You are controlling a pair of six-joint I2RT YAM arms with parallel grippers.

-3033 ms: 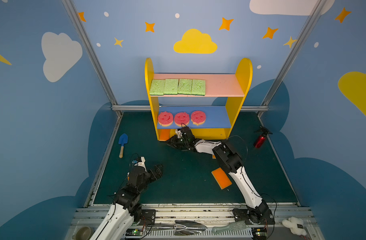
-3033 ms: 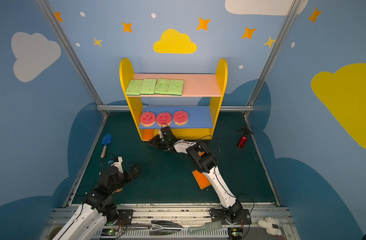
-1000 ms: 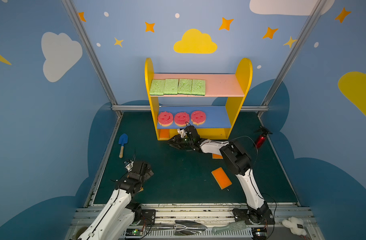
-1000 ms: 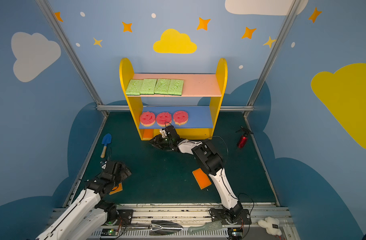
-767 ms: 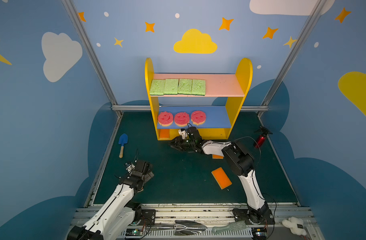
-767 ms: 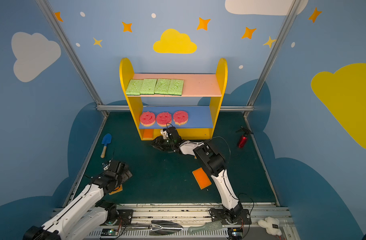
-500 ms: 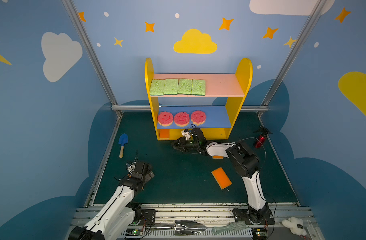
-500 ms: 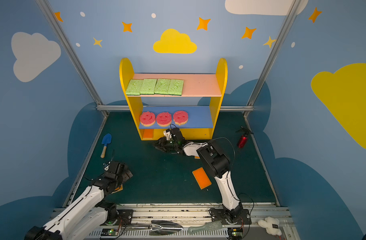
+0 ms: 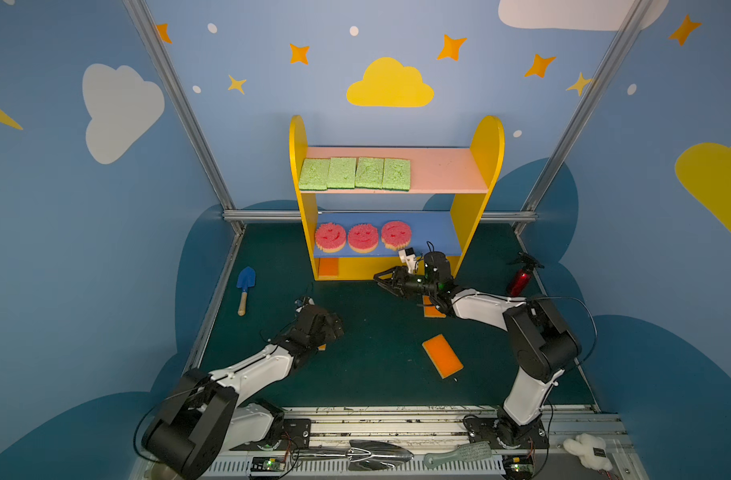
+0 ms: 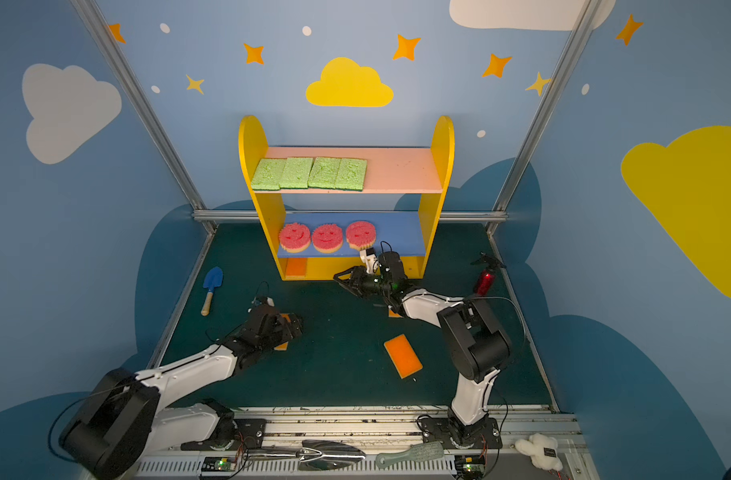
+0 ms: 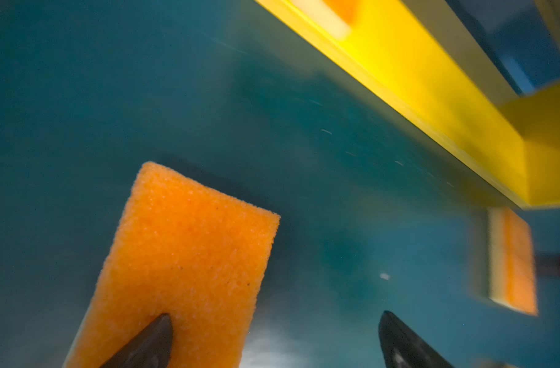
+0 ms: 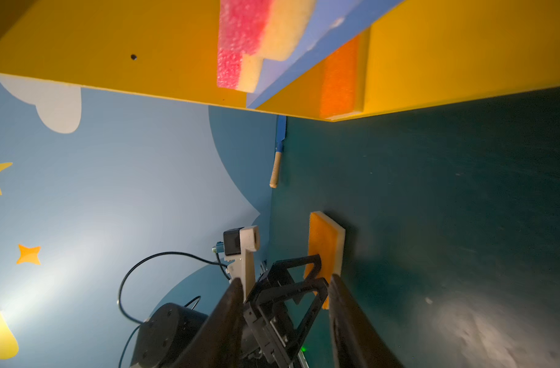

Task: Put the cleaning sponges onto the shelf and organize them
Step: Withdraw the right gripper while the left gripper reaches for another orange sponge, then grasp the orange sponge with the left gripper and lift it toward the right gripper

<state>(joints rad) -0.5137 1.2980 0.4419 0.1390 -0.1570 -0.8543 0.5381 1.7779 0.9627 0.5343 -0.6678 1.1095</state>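
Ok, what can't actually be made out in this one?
1. Top views: the left tool covers the left orange sponge; only slivers show.
2. Top views: the right arm hides most of the right orange sponge.
3. Top views: the blue board cuts off the back of the bottom-tier orange sponge.
4. Left wrist view: blur smears the shelf; whether the fingertip touches the sponge is unclear.

We see only a sliver of the left orange sponge [image 9: 322,347] under the left gripper [image 9: 336,328]; the right arm [image 9: 480,305] covers most of the right orange sponge [image 9: 433,312]. The shelf [image 11: 415,95] blurs in the left wrist view.
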